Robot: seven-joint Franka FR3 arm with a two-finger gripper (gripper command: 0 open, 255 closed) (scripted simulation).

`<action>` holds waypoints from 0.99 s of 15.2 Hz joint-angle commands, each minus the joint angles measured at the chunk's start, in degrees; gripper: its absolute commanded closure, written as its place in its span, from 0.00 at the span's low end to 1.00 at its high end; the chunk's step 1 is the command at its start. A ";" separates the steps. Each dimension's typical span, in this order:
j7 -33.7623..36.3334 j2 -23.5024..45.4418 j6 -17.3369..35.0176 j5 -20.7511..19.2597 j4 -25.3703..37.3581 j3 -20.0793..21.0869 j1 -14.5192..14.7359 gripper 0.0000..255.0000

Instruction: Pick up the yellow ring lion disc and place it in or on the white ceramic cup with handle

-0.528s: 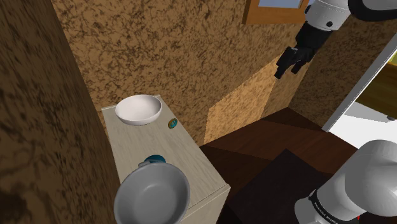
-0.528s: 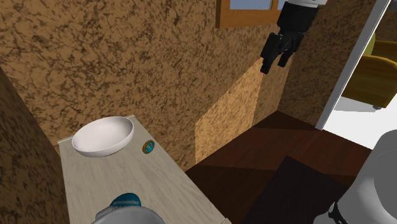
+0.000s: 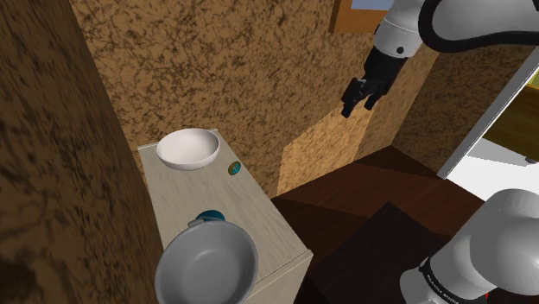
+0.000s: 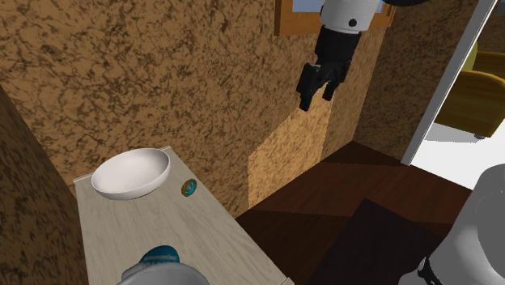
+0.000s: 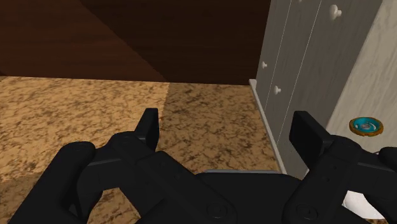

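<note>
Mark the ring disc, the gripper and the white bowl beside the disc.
ring disc (image 4: 188,188): second exterior view, its teal centre.
gripper (image 5: 229,127): wrist view, midway between its open fingertips.
white bowl (image 3: 187,148): shoulder view, bare inside of the bowl.

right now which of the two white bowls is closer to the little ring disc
The upper white bowl in the shoulder view: the yellow-rimmed disc lies just beside it. The lower bowl sits at the cabinet top's other end.

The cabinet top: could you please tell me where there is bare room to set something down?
The widest bare patch is the middle of the cabinet top, between the white bowl with the small disc and the teal-topped cup. That cup and the grey bowl crowd the near end.
</note>
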 commanded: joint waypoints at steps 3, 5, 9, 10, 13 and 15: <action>2.41 6.54 4.54 1.13 1.41 2.76 1.27 0.00; 3.59 9.92 6.66 1.46 2.38 4.10 1.82 0.00; 6.01 17.05 10.50 1.64 5.07 6.76 2.77 0.00; 6.64 18.90 11.36 1.57 5.90 7.41 2.98 0.00; 8.60 24.58 13.70 1.04 8.76 9.30 3.62 0.00; 9.98 28.47 15.02 0.42 10.97 10.48 4.08 0.00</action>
